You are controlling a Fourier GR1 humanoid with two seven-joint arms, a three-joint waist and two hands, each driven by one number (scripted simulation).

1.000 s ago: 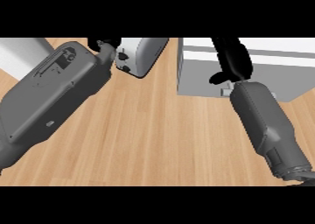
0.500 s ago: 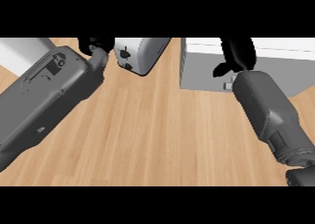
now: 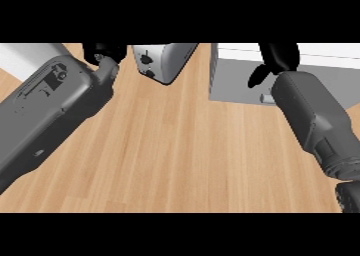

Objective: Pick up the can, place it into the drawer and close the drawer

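Observation:
No can shows anywhere in the head view. My right hand (image 3: 279, 57) is at the top edge, over the white and grey drawer unit (image 3: 235, 80) at the upper right, and the frame's top cuts most of it off. Its thumb hangs down in front of the unit's grey face. My left hand (image 3: 105, 51) is also at the top edge, just left of a silver appliance, with only its lower part in view. What either hand holds is hidden.
A silver toaster-like appliance (image 3: 164, 62) stands between the two hands at the top. A white surface (image 3: 20, 55) fills the upper left corner. Wooden countertop (image 3: 190, 160) lies between my two grey forearms.
My right forearm has pushed further away from me, and the right hand has slid up and to the right, while the left has slid left and slightly down. The right hand now sits higher over the drawer unit.

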